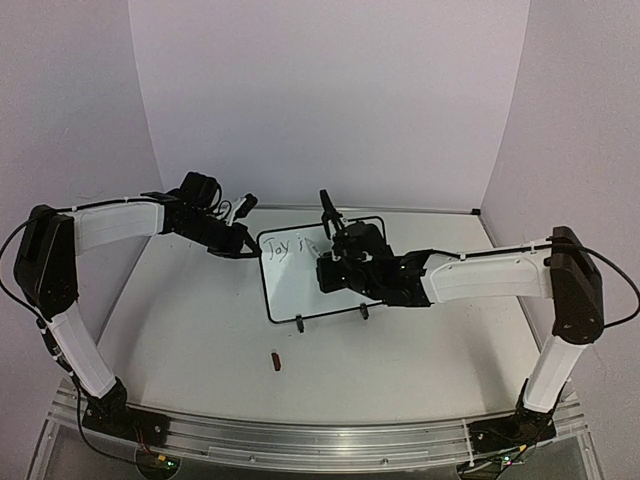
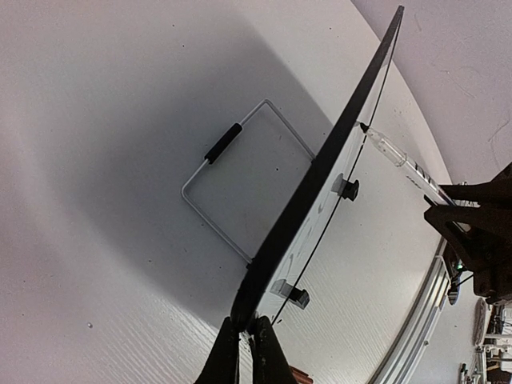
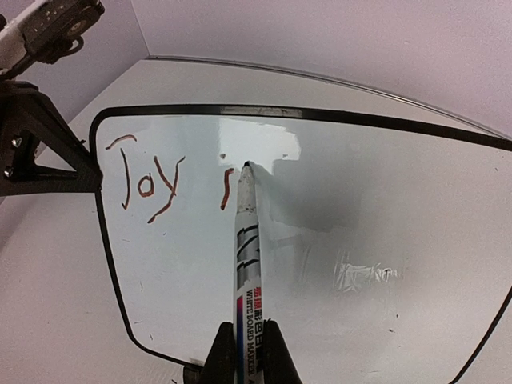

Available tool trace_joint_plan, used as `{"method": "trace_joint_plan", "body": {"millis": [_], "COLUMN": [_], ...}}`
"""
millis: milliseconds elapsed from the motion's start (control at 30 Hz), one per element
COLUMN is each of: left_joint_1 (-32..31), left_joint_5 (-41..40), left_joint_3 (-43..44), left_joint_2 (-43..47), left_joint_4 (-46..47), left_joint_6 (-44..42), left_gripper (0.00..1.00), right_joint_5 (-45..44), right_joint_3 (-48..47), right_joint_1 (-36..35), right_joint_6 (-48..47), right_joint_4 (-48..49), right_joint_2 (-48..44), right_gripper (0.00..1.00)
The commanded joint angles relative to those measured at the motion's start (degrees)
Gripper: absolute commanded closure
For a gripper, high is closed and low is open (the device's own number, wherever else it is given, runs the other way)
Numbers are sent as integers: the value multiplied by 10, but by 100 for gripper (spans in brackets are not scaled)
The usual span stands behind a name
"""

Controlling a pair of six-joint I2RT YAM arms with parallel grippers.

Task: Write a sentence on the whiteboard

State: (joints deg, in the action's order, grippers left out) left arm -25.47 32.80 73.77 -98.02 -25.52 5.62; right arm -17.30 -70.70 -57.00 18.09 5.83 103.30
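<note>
The whiteboard point(image 1: 300, 285) stands just right of the middle of the top view, on the white bench point(image 1: 200, 340). It leans back, and its two black clip feet point(image 1: 299, 323) sit along its lower edge. The left claw point(image 1: 244, 248) reaches in from the upper left and meets the board's left edge near the top corner. In the left wrist view its fingers point(image 2: 228, 352) are closed narrowly on the thin black frame point(image 2: 320, 172), seen edge-on. A wire stand point(image 2: 222, 142) with a black sleeve lies on the bench behind the board. The right claw point(image 3: 248, 340), at the bottom centre of its own wrist view, grips a whiteboard marker point(image 3: 246, 240) by the barrel. The marker points up the frame, and its tip touches the glossy surface. Red handwriting point(image 3: 152, 180) in the board's upper left reads "Joy", followed by a single "i" just left of the marker tip. A faint smudge shows further right on the board. In the top view a small dark red piece point(image 1: 274, 360) lies on the bench below the board, well apart from it.
</note>
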Motion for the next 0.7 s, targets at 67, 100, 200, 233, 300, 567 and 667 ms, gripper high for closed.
{"method": "trace_joint_plan", "body": {"millis": [67,100,200,233,300,567,667], "left_joint_1": [-3,-3,-3,-3,-3,-3,-3], "left_joint_5": [-12,-12,-12,-12,-12,-11,-11], "left_joint_3": [18,18,18,18,18,18,18], "left_joint_2": [5,5,5,5,5,5,5], "left_joint_4": [-15,-15,-15,-15,-15,-14,-14], "left_joint_6": [-21,-21,-21,-21,-21,-20,-20], "left_gripper": [100,100,100,100,100,100,100], "right_joint_5": [-8,-7,-2,1,5,19,21], "right_joint_3": [-19,-18,-15,-13,-7,17,18], "right_joint_1": [4,4,3,3,3,0,-1], "right_joint_6": [7,8,11,12,16,19,19], "right_joint_4": [-4,-6,-10,-12,-13,-13,-13], "right_joint_2": [11,11,11,10,9,-5,-6], "right_gripper": [100,100,100,100,100,100,100]}}
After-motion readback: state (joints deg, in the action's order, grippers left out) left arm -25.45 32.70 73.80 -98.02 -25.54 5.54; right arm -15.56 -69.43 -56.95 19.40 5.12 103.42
